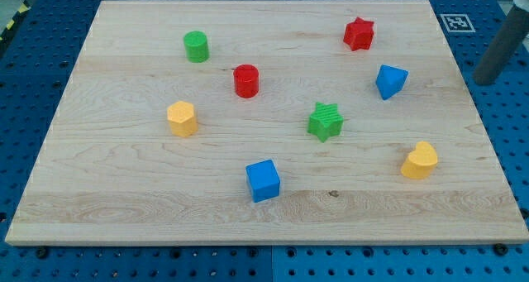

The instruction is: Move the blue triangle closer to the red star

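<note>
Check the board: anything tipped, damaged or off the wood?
Nothing stands out. All eight blocks sit on the wooden board, apart from one another. The blue triangle lies just below the red star, not touching. My tip is off the board's right edge, clear of every block.

No words, brands or numbers can be read. The only sign is a black-and-white square marker [455, 22], seemingly a fiducial tag, beside the board's [124, 216] top-right corner.

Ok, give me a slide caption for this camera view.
My tip rests off the board's right edge, right of the blue triangle, which sits just below the red star.
</note>
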